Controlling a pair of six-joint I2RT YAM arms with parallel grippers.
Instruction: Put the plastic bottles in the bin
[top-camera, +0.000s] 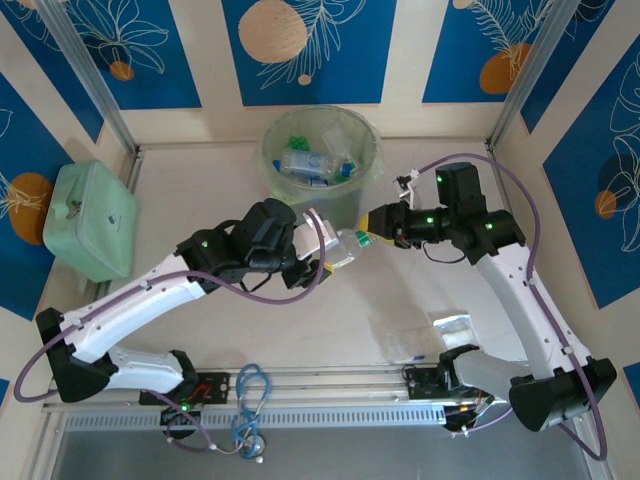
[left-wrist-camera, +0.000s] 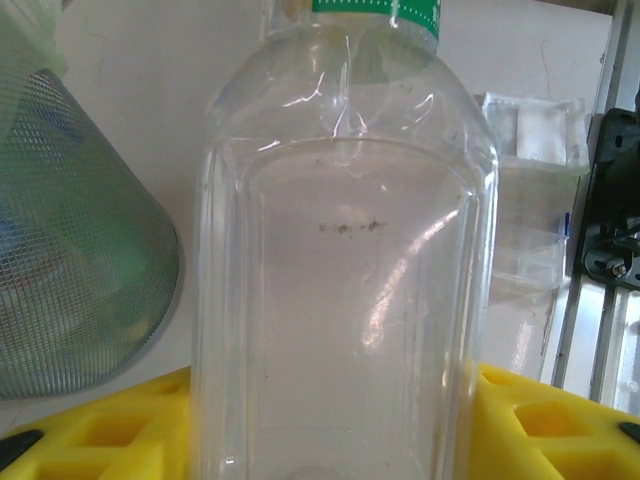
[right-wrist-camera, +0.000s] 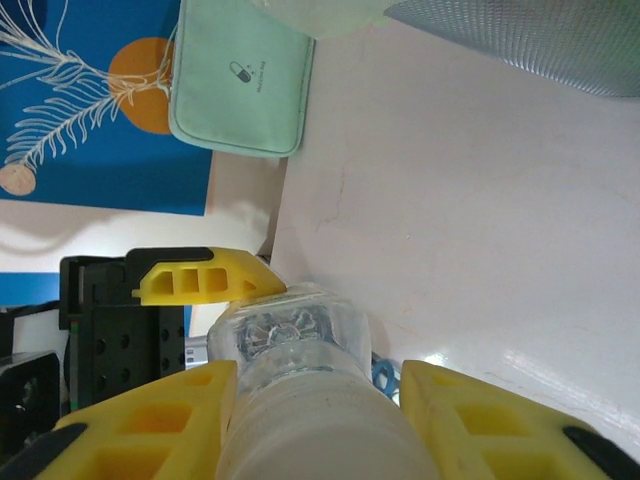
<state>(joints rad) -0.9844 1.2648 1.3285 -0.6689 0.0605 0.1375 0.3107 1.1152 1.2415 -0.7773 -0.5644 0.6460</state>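
Note:
A clear plastic bottle (top-camera: 345, 246) with a green cap hangs in the air between both arms, just in front of the bin (top-camera: 372, 160). My left gripper (top-camera: 330, 256) is opening round its body; the bottle (left-wrist-camera: 340, 280) sits between the yellow fingers (left-wrist-camera: 90, 440). My right gripper (top-camera: 370, 238) comes from the right and closes round the cap end. In the right wrist view the bottle (right-wrist-camera: 300, 330) lies between my right gripper's (right-wrist-camera: 315, 400) fingers, with a left-gripper finger (right-wrist-camera: 200, 278) beyond. Several bottles (top-camera: 305, 162) lie in the bin.
A mint-green case (top-camera: 90, 220) lies at the left wall. Flat clear plastic bags (top-camera: 410, 342) lie on the table near the right arm's base. A blue cord (top-camera: 250, 400) rests on the front rail. The bin's mesh wall (left-wrist-camera: 70, 260) stands close left of the held bottle.

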